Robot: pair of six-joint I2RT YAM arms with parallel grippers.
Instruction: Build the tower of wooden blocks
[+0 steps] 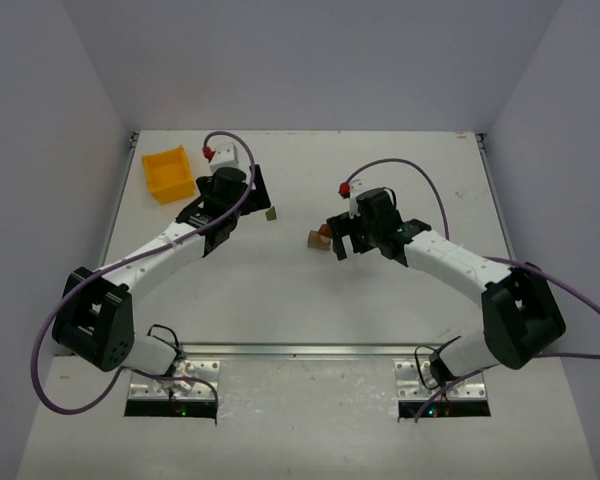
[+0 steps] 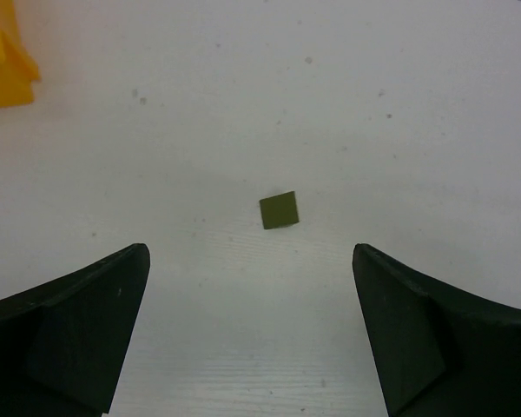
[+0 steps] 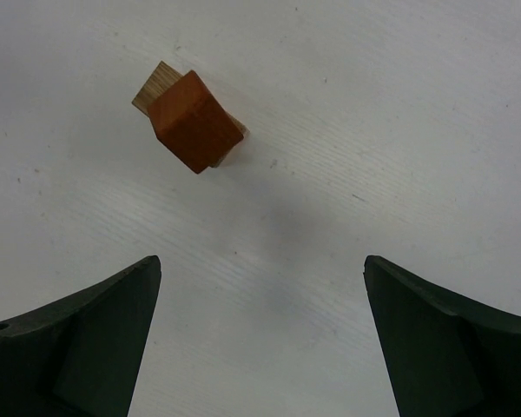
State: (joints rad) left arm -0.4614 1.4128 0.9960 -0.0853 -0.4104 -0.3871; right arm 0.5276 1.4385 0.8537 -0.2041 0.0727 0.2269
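Wood block tower [image 3: 195,122]: a dark red block sits askew on a tan one, on the tabletop [image 1: 310,310] near its middle, at 11 o'clock in the right wrist view.
Right claw [image 3: 260,261]: spread wide and holding nothing, with the tower ahead of it and apart from both fingers.
Left claw [image 2: 248,254]: spread wide and empty, lined up on a lone olive-green block [image 2: 279,210] that lies flat well below and beyond the fingertips.
Around: a yellow bin [image 1: 170,173] stands at 10 o'clock from the left claw, well apart from the blocks.
In the way: bare tabletop lies between each claw and the block ahead of it.
Top view only: the olive-green block lies at 10 o'clock from the tower, near it but not touching. Both arms reach in from 6 o'clock, trailing purple cables [image 1: 50,350].
Wrist views only: the tan block's end grain shows under the red one, and one corner of the bin shows at the upper left of the left wrist view.
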